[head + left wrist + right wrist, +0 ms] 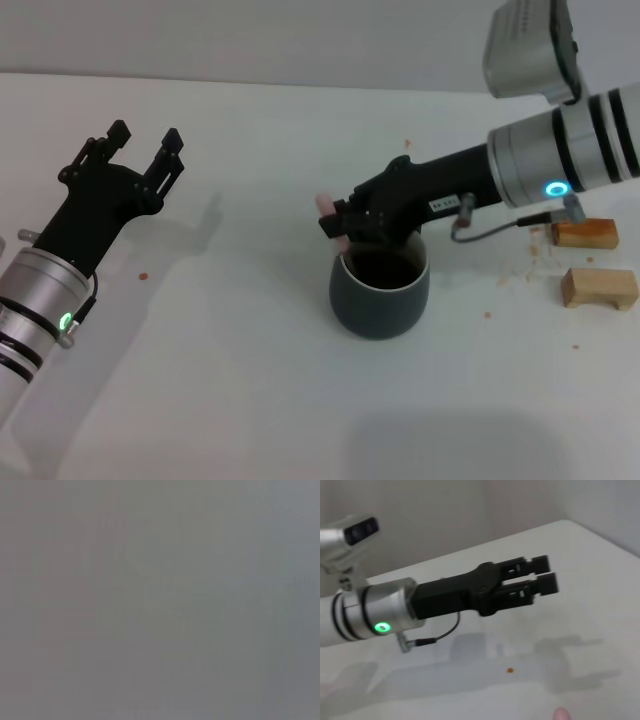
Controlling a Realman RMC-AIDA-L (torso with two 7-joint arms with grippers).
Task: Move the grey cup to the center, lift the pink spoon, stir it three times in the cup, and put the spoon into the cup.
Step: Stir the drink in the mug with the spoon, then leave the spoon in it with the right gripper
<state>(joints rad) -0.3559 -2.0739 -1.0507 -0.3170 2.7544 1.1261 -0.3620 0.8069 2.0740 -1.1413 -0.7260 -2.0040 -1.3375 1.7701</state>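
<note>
Pink spoon (330,222) slants steeply into the grey cup (380,295) at table centre, pinched by the right gripper (345,225) directly above the rim; left gripper (140,150) hovers wide-open, well apart.

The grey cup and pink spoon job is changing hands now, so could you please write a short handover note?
Right tool: shut on the pink spoon, held over the grey cup with its lower end in the cup.
Left tool: open, empty, raised at the table's left side.
Done: cup looks roughly central; spoon lifted.
Left: stir count cannot be told from here; then release the spoon into the cup.
</note>
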